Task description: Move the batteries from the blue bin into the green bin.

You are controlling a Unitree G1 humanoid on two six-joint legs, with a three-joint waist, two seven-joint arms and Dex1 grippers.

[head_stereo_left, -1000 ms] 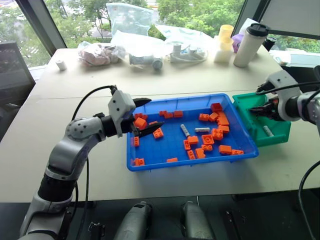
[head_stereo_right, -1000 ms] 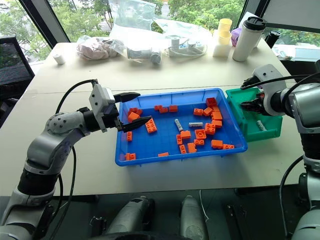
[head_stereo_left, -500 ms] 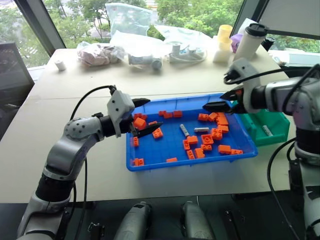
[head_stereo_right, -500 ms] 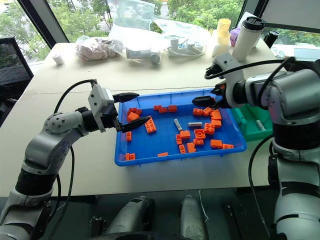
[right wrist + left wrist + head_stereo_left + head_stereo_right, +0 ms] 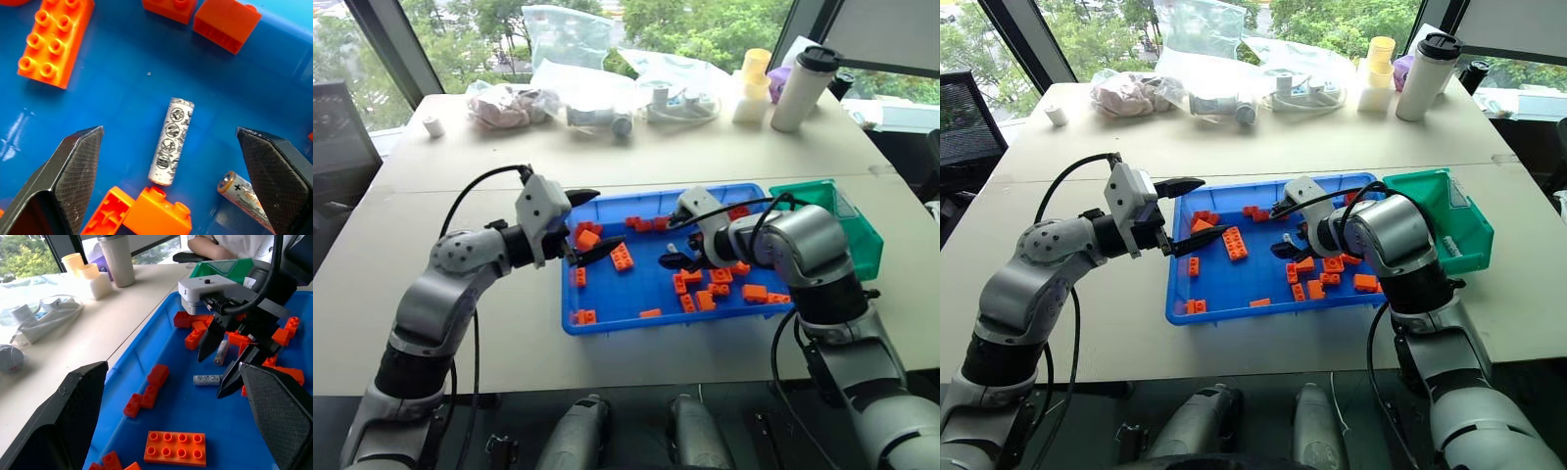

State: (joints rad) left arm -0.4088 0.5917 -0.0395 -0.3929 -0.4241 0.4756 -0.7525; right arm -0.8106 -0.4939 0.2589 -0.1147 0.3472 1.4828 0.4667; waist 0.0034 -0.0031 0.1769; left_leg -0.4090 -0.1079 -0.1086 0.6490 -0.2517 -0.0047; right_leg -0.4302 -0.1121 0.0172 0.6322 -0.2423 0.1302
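Observation:
The blue bin lies in the middle of the table and holds two batteries among several orange bricks. One battery lies on the bin floor right between the fingers of my right gripper, which is open and tilted down just above it. The other battery lies close beside it, and both batteries are also in the left wrist view. My left gripper hangs open and empty over the bin's left part. The green bin stands against the blue bin's right end.
Plastic bags, a white power strip, a tall white flask and yellow cups stand along the far side of the table. A person in white sits beyond the green bin.
My right arm has swung left from over the green bin and come down into the blue bin, with its gripper now wide open over a battery. The left arm has stayed put.

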